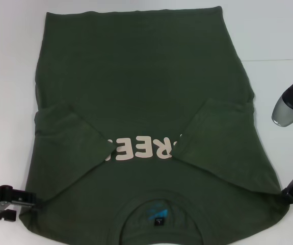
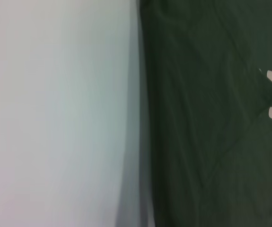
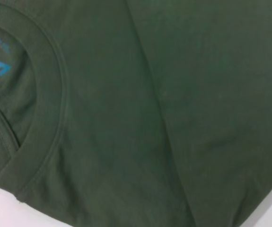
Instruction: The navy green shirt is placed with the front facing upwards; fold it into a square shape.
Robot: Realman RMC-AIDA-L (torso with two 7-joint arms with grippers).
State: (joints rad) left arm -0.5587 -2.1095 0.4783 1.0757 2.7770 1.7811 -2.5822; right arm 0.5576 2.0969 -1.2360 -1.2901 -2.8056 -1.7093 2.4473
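The navy green shirt [image 1: 141, 102] lies front up on the white table, with its collar and blue neck label [image 1: 159, 214] nearest me. Both sleeves are folded inward over the chest and cover the ends of the cream lettering [image 1: 141, 149]. My left gripper [image 1: 32, 200] is at the near left shoulder corner, and my right gripper [image 1: 285, 195] is at the near right shoulder corner. The right corner is drawn to a point at the fingertips. The left wrist view shows the shirt's side edge [image 2: 147, 118] beside bare table. The right wrist view shows the collar [image 3: 46, 118].
The white table [image 1: 8, 76] runs around the shirt on the left, right and far sides. A grey and black part of my right arm [image 1: 290, 102] hangs over the table to the right of the shirt.
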